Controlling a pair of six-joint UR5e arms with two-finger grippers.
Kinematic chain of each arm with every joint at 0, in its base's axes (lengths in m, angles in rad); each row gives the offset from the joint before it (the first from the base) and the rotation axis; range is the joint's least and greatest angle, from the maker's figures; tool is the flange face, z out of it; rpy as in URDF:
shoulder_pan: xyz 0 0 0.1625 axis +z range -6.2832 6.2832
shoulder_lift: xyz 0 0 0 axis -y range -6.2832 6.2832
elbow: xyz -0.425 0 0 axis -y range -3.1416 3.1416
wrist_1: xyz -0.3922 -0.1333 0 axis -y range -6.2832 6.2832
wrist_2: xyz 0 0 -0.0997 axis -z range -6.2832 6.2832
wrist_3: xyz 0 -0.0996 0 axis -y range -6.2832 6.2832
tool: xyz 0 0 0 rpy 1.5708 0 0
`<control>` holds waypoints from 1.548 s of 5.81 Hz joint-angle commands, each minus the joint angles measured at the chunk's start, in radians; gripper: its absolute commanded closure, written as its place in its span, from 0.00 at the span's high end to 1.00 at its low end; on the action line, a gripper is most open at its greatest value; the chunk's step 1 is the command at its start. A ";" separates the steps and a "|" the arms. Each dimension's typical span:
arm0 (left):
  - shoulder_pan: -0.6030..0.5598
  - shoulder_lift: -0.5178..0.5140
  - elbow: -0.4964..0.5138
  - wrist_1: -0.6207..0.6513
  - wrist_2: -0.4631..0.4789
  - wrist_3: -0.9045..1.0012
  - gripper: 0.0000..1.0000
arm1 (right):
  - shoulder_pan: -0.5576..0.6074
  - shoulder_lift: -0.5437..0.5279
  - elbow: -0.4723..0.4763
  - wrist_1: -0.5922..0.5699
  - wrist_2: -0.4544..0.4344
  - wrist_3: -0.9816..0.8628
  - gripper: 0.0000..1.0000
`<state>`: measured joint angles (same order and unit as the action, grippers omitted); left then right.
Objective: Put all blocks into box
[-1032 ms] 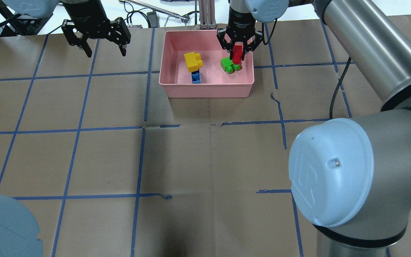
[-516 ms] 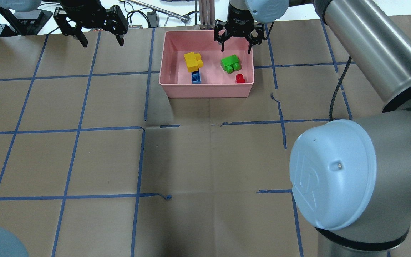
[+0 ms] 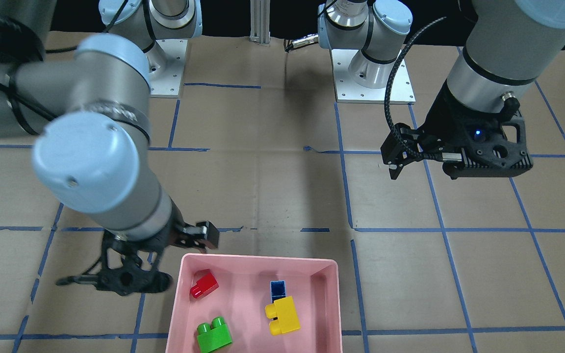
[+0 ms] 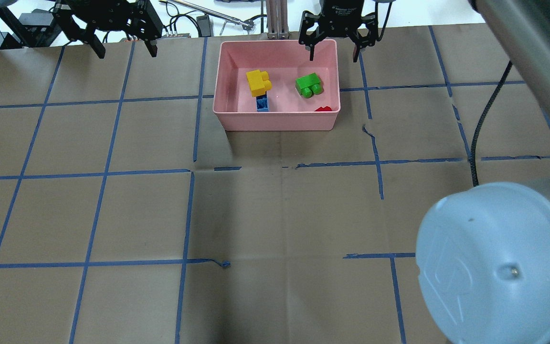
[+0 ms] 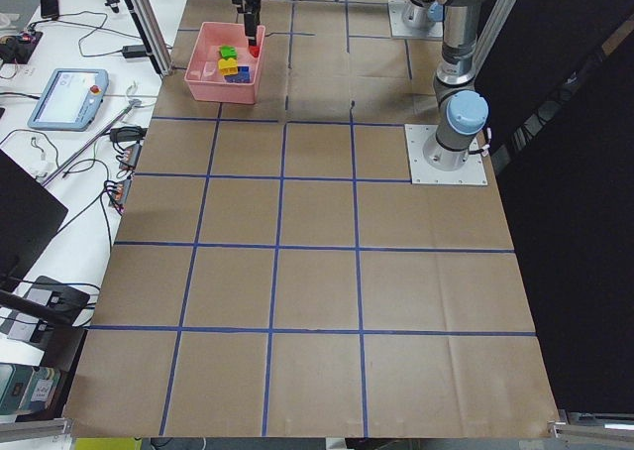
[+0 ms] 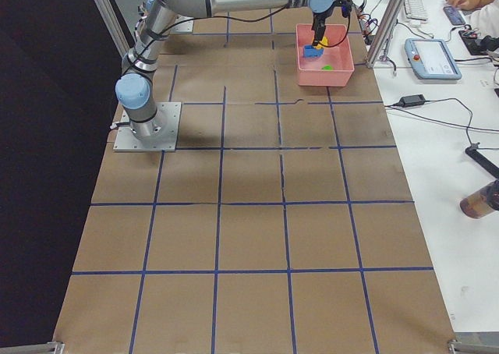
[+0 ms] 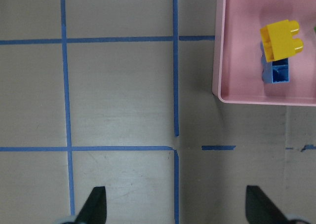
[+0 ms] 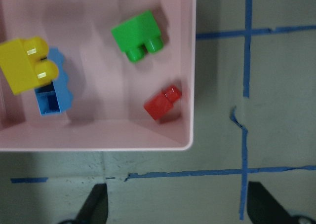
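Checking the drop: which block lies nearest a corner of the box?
The red block, the smallest; it sits by a corner of the box, while green, yellow and blue lie farther in.

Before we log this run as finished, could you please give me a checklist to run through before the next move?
1. Check the green brick lies inside the pink tray: ok.
2. Check the red brick lies inside, near a corner: ok.
3. Check the yellow brick and blue brick lie inside, yellow overlapping blue: ok.
4. Check the right claw is open and empty: ok.
5. Check the left claw is open, empty, away from the tray: ok.
6. Check yellow sits stably on blue: cannot tell.
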<state>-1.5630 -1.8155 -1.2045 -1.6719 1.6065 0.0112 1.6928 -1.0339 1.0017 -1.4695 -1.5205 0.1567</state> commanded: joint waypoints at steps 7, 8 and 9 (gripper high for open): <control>-0.002 0.197 -0.221 -0.100 0.004 -0.008 1.00 | -0.137 -0.528 0.560 -0.023 -0.007 -0.163 1.00; -0.002 0.193 -0.221 -0.073 0.004 -0.005 1.00 | -0.137 -0.528 0.560 -0.025 -0.006 -0.163 1.00; 0.001 0.197 -0.221 -0.072 0.006 -0.004 1.00 | -0.137 -0.526 0.560 -0.025 -0.006 -0.164 1.00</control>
<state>-1.5634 -1.6206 -1.4246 -1.7507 1.6111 0.0060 1.5555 -1.5611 1.5613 -1.4935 -1.5266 -0.0066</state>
